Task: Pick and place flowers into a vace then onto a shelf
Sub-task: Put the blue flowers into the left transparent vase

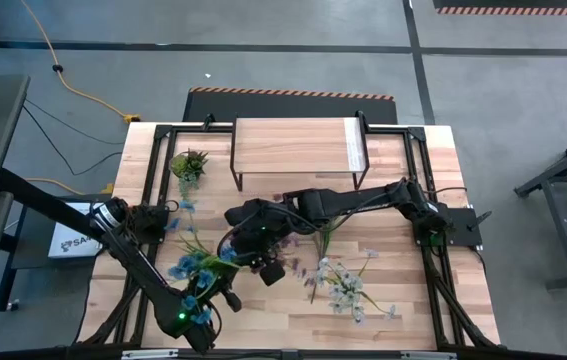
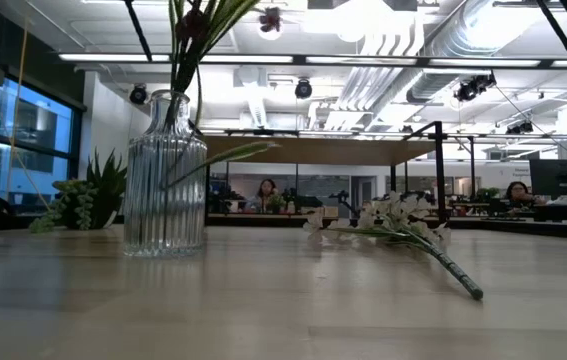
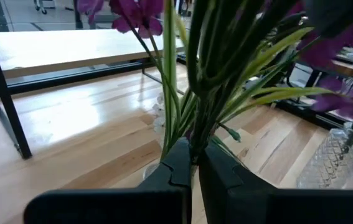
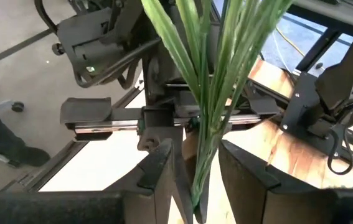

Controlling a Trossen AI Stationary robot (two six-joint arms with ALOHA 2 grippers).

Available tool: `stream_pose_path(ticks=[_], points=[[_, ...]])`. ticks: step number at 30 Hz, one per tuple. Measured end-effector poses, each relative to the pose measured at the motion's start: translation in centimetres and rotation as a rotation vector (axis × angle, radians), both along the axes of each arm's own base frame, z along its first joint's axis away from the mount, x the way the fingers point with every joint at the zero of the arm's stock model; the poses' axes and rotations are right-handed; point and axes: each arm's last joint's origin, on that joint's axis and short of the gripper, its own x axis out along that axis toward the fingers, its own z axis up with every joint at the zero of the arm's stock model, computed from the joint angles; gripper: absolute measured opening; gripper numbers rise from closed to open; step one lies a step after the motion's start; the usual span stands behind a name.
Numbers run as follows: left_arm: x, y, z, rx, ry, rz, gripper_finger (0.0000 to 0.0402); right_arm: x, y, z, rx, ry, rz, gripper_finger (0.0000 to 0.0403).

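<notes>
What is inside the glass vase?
Green stems with purple flowers stand in the ribbed glass vase, poking out the top. The ribbing blurs the lower stems, so where they end inside is hidden.

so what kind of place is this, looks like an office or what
Probably an open-plan office or lab used for robot work: exposed ducts and strip lights overhead, people at desks behind the table, and a taped concrete floor.

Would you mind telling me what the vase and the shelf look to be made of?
The vase looks like clear ribbed glass, possibly clear plastic: the room shows through its fluted wall, which catches glints. The shelf seems to have a pale wood plank top, matte, with visible grain lines, on thin black legs that look like painted metal.
</notes>
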Motion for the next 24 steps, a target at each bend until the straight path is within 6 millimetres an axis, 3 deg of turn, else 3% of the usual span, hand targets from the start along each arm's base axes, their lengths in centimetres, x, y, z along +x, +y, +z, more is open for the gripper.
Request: stream_pose_path(ticks=[13, 24], points=[[-0.1, 0.1, 0.0, 0.0, 0.015, 0.006, 0.0045, -0.4, 0.7, 0.5, -0.005, -0.014, 0.01, 0.0119], [-0.1, 0.1, 0.0, -0.006, 0.013, 0.008, 0.0045, -1.3, 0.8, 3.0, -0.006, -0.084, -0.002, 0.0119]])
